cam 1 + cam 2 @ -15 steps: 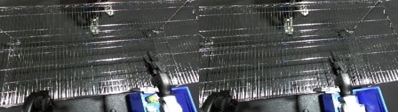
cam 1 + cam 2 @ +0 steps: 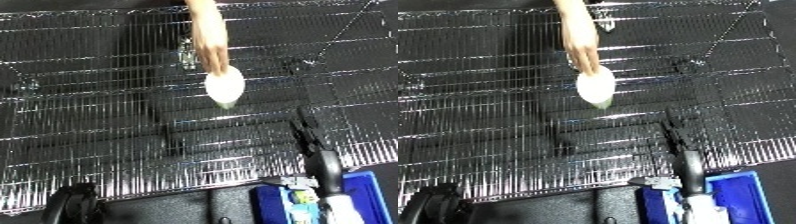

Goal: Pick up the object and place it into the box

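One pale, rounded white object point(image 2: 225, 86), held by a person's hand point(image 2: 210, 42), hangs mid-rack, up-left of the robot's right hand point(image 2: 313, 142); its fingers look straight.

wire rack point(image 2: 98, 130) spans view; small metal clip point(image 2: 186, 54) on it.

White object over the wire shelf, blue bin below

The object point(image 2: 225, 86) is a pale, rounded oval with a greenish lower tip, held by a person's hand point(image 2: 211, 47) above the wire shelf point(image 2: 107, 130). The blue bin point(image 2: 360, 197) sits at the lower right, well apart.
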Tool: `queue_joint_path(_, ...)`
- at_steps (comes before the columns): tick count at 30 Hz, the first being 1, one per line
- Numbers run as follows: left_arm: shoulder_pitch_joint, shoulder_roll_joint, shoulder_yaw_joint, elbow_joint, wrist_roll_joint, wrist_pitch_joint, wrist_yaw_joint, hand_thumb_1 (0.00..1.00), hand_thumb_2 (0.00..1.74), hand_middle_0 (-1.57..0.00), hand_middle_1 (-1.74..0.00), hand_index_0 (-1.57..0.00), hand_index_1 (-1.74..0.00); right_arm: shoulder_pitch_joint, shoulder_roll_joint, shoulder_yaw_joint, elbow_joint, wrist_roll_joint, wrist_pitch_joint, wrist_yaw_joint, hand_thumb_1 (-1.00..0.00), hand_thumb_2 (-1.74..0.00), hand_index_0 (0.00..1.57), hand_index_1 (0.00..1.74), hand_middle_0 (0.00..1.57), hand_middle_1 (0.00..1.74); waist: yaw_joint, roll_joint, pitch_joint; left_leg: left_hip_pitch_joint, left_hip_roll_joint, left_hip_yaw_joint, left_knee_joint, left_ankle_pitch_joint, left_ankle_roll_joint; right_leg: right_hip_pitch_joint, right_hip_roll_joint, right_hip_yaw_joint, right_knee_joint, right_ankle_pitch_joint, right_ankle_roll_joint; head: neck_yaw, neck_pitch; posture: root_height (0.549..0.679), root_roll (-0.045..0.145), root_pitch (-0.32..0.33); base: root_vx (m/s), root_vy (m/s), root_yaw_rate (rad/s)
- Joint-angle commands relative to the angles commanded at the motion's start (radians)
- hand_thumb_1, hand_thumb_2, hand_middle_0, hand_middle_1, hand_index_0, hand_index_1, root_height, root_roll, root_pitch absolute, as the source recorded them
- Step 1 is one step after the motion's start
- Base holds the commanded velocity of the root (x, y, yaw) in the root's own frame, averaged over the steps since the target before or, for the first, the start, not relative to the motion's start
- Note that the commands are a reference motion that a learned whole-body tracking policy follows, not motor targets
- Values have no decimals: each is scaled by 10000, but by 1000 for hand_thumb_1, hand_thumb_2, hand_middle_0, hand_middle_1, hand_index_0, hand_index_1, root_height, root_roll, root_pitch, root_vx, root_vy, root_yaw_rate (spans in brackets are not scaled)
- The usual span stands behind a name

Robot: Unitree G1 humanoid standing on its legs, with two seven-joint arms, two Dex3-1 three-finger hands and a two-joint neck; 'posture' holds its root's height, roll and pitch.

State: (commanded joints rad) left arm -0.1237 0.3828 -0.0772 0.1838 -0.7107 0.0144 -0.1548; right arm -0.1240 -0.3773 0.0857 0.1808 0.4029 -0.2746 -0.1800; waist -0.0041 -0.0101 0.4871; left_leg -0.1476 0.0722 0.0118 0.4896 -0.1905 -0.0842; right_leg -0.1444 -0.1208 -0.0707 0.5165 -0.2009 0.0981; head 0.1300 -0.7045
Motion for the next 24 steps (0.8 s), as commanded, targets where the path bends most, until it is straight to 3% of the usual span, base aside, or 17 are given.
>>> queue_joint_path(9, 43, 69, 173, -25, 56, -280, 188, 1000, 1740, -1570, -1740, -1570, -1740, 84, -41, 23, 172, -126, -29, -44, 0, 0, 0, 0, 0, 0, -49, 47, 100, -152, -15, 0, 278, -107, 3, -129, -18, 56, 246, -84, -13, -87, -24, 663, 37, -113, 8, 10, -27)
queue_joint_path(14, 19, 64, 264, -54, 117, -336, 193, 1000, 1740, -1570, -1740, -1570, -1740, 48, -64, 57, 232, -295, -24, -52, 0, 0, 0, 0, 0, 0, -63, 93, 231, -376, -59, -10, 589, -215, 24, -349, -63, 95, 533, -128, -20, -13, 200, 661, 40, -114, 9, 12, -6)
queue_joint_path(18, 61, 131, 252, -211, 154, -336, 176, 1000, 1740, -1570, -1740, -1570, -1740, -1, -108, 60, 156, -454, -158, -342, 0, 0, 0, 0, 0, 0, -84, 139, 328, -786, -133, -11, 1025, -357, 94, -799, -75, 177, 1017, -214, -17, 232, 779, 657, 42, -105, -11, 1, -11)
queue_joint_path(24, 1, 221, 19, -517, 117, -320, 461, 1000, 1740, -1570, -1740, -1570, -1740, -160, -190, 98, -138, -479, -363, -1065, 0, 0, 0, 0, 0, 0, -170, 200, 329, -1720, -273, -24, 1706, -592, 248, -1894, -8, 322, 1916, -418, -12, 698, 1464, 648, 45, -63, -71, 8, -27)
